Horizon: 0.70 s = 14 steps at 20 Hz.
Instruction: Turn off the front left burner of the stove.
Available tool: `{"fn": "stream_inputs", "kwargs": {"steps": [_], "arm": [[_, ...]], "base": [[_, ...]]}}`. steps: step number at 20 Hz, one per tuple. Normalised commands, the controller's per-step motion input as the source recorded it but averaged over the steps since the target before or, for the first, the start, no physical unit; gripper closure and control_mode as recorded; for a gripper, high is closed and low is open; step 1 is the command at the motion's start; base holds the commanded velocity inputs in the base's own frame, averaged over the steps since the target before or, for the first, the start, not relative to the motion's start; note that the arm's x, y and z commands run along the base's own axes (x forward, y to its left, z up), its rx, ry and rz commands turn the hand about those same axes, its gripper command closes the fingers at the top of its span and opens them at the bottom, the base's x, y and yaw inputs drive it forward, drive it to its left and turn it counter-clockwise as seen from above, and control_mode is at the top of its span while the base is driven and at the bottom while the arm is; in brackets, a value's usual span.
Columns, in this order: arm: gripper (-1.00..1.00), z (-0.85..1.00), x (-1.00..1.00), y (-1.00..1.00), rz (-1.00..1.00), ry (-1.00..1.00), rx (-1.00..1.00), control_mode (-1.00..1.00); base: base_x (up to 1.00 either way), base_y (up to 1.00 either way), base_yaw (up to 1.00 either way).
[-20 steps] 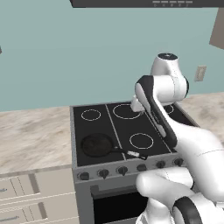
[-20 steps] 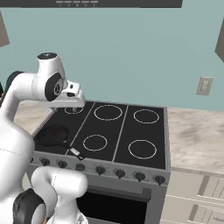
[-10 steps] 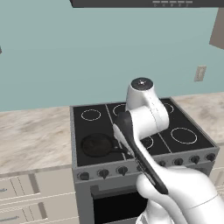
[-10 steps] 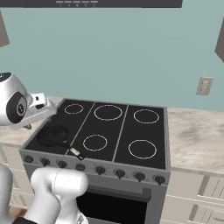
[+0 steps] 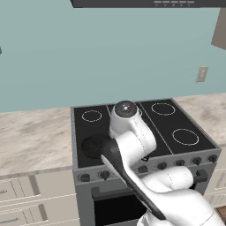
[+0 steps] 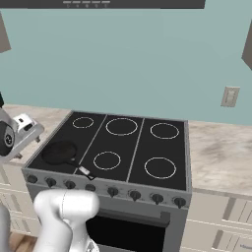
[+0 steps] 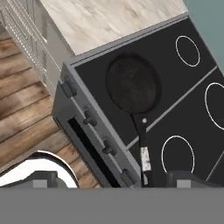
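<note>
My fingers: wide open, both tips show at the bottom of the hand view; nothing seen held or touched. My hand (image 6: 19, 130) hangs above the front of the stove (image 6: 147, 197), right of its left edge, aimed down at the front left corner. My arm (image 5: 132, 137) bends across the stove front in the left base view, elbow over the glass top.

Front left burner (image 7: 131, 83) sits on the near left of the black glass, under the small black frying pan (image 6: 59, 151), whose handle (image 7: 142, 140) points toward the knob row (image 6: 113, 191) along the stove front. White rings mark other zones. Marble surface (image 5: 31, 132) flanks the stove, with a wood floor (image 7: 22, 113) below it in the hand view.
</note>
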Motion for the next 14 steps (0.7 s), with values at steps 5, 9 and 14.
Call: {"fn": "stream_inputs", "kwargs": {"steps": [5, 9, 14], "arm": [[-1.00, -0.33, -0.19, 0.37, 0.32, -0.19, -0.17, -1.00], [-1.00, -0.34, -0.26, 0.35, 0.21, -0.24, -0.16, -1.00], [-1.00, -0.31, -0.05, 0.50, 0.05, -0.25, -0.14, -1.00]], "base": [[0.00, 0.00, 0.00], [0.00, 0.00, 0.00], [0.00, 0.00, 0.00]]}}
